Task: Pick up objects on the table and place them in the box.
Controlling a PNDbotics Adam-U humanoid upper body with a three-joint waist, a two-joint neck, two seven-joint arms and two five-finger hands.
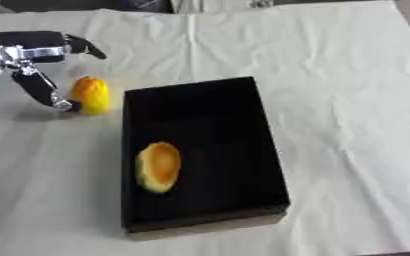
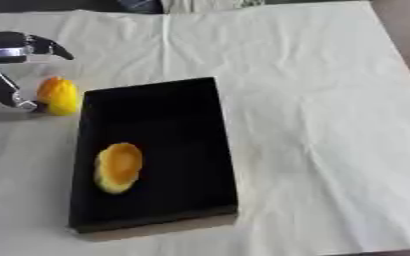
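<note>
Left robot hand (image 1: 35, 65) is reaching with spread fingers at yellow fruit (image 1: 90, 95) beside black box (image 1: 200, 125); next needs closing, lifting over.

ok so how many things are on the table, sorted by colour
yellow-orange: 2, the fruit-like piece on the cloth by the left robot hand and the scooped piece inside the box
black: 1, the box
total: 3
</note>
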